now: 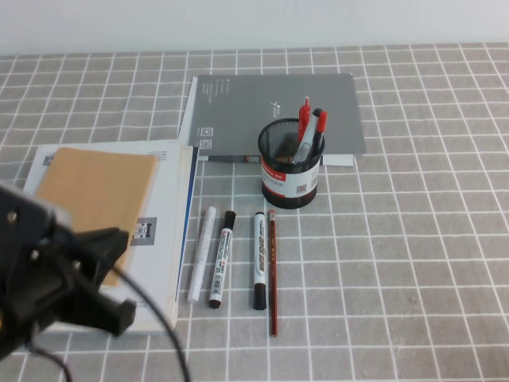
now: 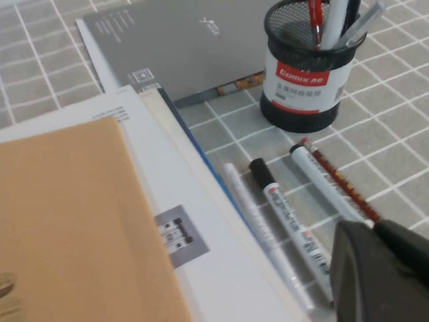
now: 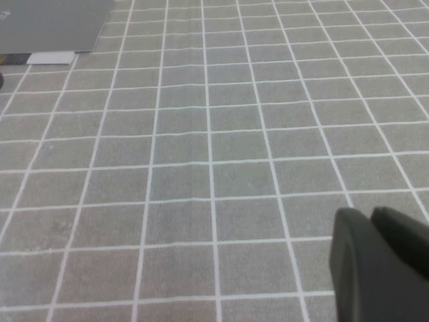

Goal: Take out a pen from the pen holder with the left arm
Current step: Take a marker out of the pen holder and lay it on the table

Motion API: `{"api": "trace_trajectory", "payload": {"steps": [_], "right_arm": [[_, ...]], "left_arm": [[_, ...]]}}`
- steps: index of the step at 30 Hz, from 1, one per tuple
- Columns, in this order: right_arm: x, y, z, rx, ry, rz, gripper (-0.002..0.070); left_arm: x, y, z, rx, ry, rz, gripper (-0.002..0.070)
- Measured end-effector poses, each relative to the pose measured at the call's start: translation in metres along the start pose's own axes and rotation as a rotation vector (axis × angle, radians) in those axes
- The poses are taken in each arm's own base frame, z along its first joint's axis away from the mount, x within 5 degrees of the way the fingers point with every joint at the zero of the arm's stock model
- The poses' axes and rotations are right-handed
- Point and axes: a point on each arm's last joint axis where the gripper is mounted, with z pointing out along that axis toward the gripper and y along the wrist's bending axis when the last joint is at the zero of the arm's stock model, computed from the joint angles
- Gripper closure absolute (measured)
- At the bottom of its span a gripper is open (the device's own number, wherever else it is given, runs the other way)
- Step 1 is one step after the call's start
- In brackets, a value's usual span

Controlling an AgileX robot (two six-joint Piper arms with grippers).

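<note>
Pens (image 1: 305, 119) inside black pen holder (image 1: 290, 179)

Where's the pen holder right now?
In the high view the pen holder stands mid-table, in front of the grey notebook, behind four loose pens. Left gripper hangs near-left over the books; right gripper is over bare tiles, outside that view.

A grey tabletop (image 3: 221, 134), ruled into squares by thin white lines, fills nearly the whole view. One corner of a grey book (image 3: 53, 23) lies flat on it, and a white edge (image 3: 50, 58) shows just under that corner. Well apart from the grey book, across many squares, the dark right tool (image 3: 369, 228) shows over the tiles.
</note>
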Motion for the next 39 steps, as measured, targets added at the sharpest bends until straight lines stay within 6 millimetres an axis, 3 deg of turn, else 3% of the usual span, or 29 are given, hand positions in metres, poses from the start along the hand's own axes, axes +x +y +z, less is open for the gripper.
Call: {"api": "trace_trajectory", "payload": {"steps": [4,9,15,24,39], "right_arm": [[0.0,0.0,0.0,0.0,0.0,0.0,0.0689],[0.0,0.0,0.0,0.0,0.0,0.0,0.0689],[0.0,0.0,0.0,0.0,0.0,0.0,0.0689],[0.0,0.0,0.0,0.0,0.0,0.0,0.0689],[0.0,0.0,0.0,0.0,0.0,0.0,0.0689]], "left_arm": [[0.018,0.002,-0.01,-0.031,-0.038,0.001,0.0677],[0.05,0.011,-0.036,-0.132,-0.12,-0.127,0.0677],[0.087,0.02,-0.06,-0.327,-0.236,-0.202,0.0677],[0.137,0.026,-0.066,-0.613,-0.291,-0.286,0.0678],[0.154,0.019,-0.06,-0.56,-0.107,-0.141,0.0677]]}}
